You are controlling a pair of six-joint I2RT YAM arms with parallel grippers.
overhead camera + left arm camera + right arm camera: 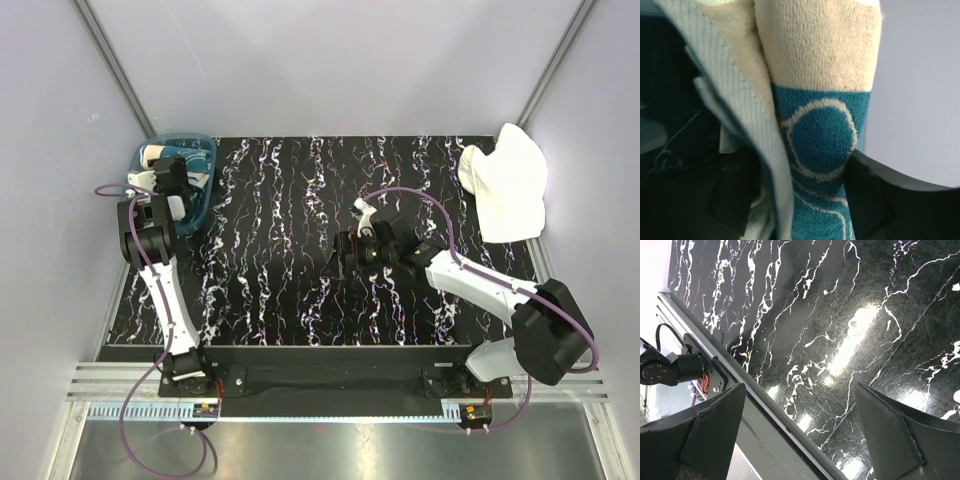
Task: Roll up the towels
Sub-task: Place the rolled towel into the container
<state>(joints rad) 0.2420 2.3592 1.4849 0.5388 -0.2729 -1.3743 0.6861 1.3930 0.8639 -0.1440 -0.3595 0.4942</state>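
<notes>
Your rolled cream-tan terry towel with the teal-blue circle print (820, 100) sits in the translucent teal plastic tub (205, 190) at the far-left corner of the black marbled bench (280, 250). It's between the left pincer (795, 190) jaws, but can't tell if it's gripped or let go. The big white terry towel (505, 180) lies crumpled at far right. The right pincer (800, 410) gapes wide over bare bench, holding nothing.

Upper right: the white towel (507, 185) was matt, soft terry cloth. The patterned towel (825, 65) showed rough, looped cream and teal pile. Upper left: the tub (208, 180) was translucent teal plastic. The table top (840, 340) was glossy black, white-veined. The fingers (710, 430) of the right gripper (800, 387) were matt black.
</notes>
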